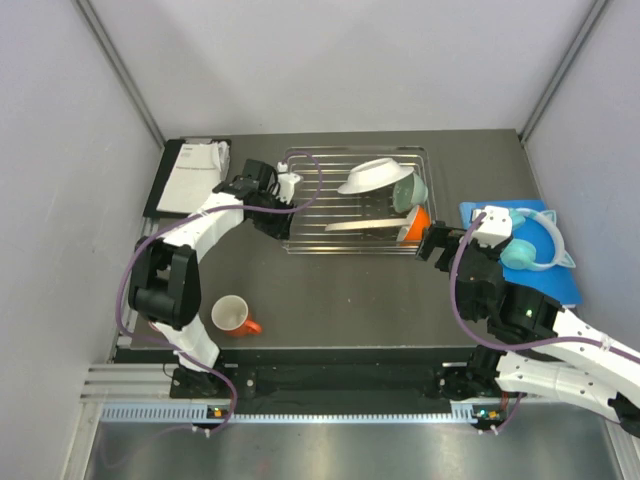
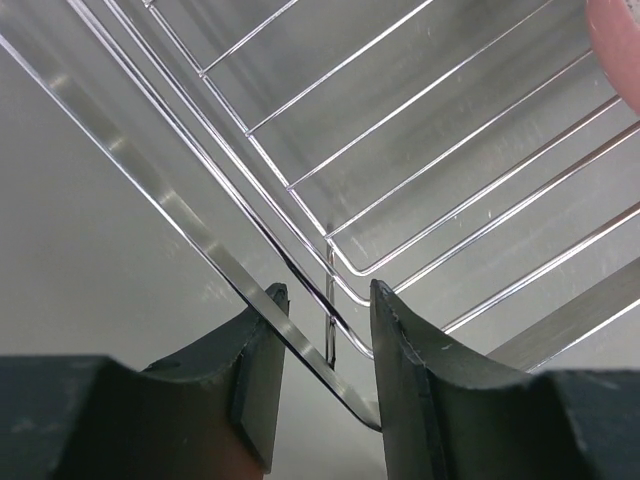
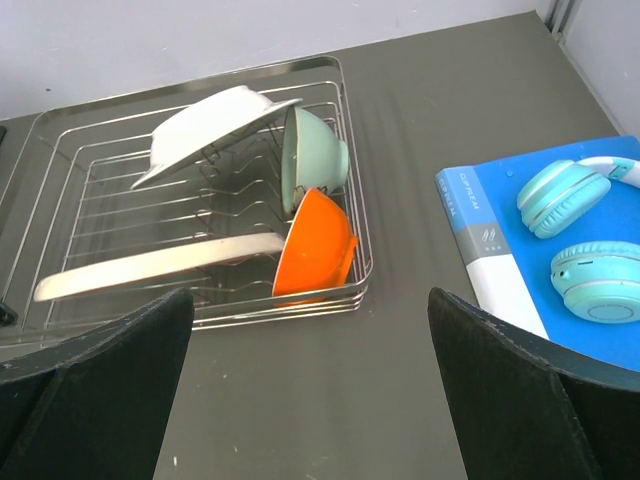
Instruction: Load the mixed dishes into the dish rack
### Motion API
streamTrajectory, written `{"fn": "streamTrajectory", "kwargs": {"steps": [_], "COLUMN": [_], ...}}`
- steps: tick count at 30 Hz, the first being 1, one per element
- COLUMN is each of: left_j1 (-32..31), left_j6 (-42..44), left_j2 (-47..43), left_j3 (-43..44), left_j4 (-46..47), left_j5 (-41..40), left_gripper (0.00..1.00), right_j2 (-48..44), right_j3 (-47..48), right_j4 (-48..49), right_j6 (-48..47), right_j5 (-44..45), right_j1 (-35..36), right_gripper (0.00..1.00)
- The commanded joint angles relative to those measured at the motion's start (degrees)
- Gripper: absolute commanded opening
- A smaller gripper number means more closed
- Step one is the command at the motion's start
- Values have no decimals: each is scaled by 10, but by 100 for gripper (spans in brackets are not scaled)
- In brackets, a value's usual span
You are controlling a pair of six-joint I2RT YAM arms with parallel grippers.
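Note:
The dish rack (image 1: 300, 160) of silver wire stands at the back middle of the table. It holds a tilted white bowl (image 1: 372, 175), a mint green bowl (image 1: 415, 188) on edge, an orange bowl-shaped dish (image 1: 412, 222) and a cream plate (image 1: 360, 226) lying low. All four also show in the right wrist view: white bowl (image 3: 215, 125), mint bowl (image 3: 315, 160), orange dish (image 3: 318, 245), plate (image 3: 160, 268). An orange white-lined mug (image 1: 232, 315) stands on the table at the front left. My left gripper (image 1: 287, 188) is closing on the rack's left rim (image 2: 200, 230). My right gripper (image 1: 430, 243) is open and empty, right of the rack.
A black tray with white papers (image 1: 190, 175) lies left of the rack. Teal headphones (image 1: 530, 250) rest on a blue book (image 1: 560, 285) at the right, also in the right wrist view (image 3: 575, 230). Grey walls close in the back and sides. A pinkish edge (image 2: 620, 50) shows inside the rack.

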Motion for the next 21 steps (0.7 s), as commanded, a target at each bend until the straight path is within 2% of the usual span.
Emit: {"fn": "streamTrajectory", "kwargs": {"steps": [1, 16, 18, 21], "left_j1": [-3, -25, -25, -25], "left_j6": [39, 106, 105, 102], "left_j2": [-53, -118, -122, -130], "left_j3": [-39, -121, -124, -128], "left_j4": [-44, -89, -92, -96], "left_j5": [19, 44, 45, 42], "left_gripper": [41, 37, 38, 48], "right_j2": [-4, -4, -3, 0], "right_j3": [18, 18, 19, 18], "right_j4": [0, -7, -7, -8], "right_j6": [13, 26, 27, 28], "right_j5": [-2, -10, -11, -11], "right_j1": [-4, -4, -4, -4], "right_gripper": [100, 100, 100, 100]}}
